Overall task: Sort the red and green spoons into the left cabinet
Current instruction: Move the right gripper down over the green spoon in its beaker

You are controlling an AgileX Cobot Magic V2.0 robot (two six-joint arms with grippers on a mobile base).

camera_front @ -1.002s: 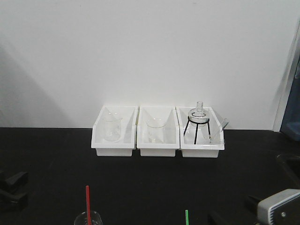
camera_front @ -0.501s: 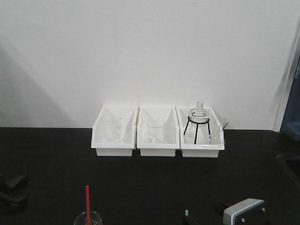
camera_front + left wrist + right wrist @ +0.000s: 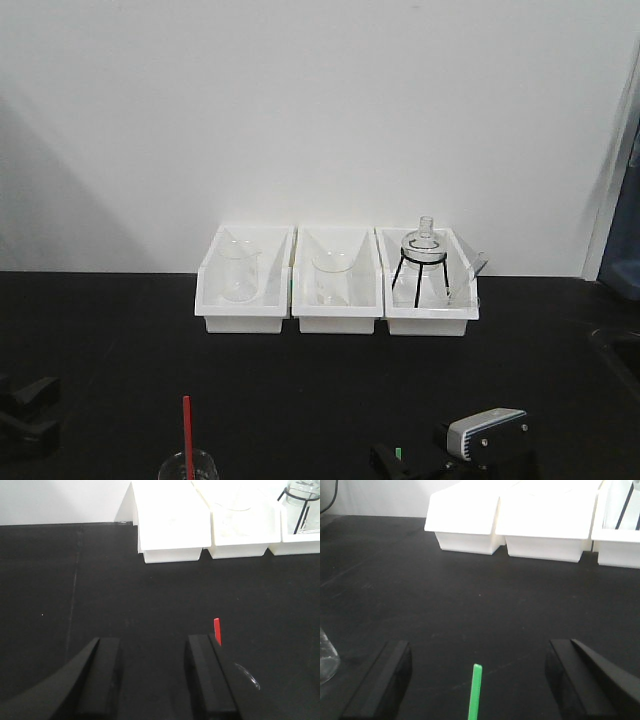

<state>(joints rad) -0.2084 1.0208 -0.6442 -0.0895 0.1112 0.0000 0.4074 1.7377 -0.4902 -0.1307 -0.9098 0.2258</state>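
Left pincer (image 3: 152, 677): black fingers spread wide over the black matte surface (image 3: 320, 380), with nothing between them. Just to its right, the bright red plastic spoon (image 3: 187, 432) stands upright, handle up, in a clear glass beaker (image 3: 187, 467) at the near edge of the front view. At the back, against the white wall (image 3: 320, 120), three white plastic bins (image 3: 337, 300) sit side by side. Further right, the bright green plastic spoon (image 3: 476, 692) shows only its handle tip, rising between the fingers of the right pincer (image 3: 477, 660). This pincer is wide open and grips nothing, both fingers well apart from the handle.
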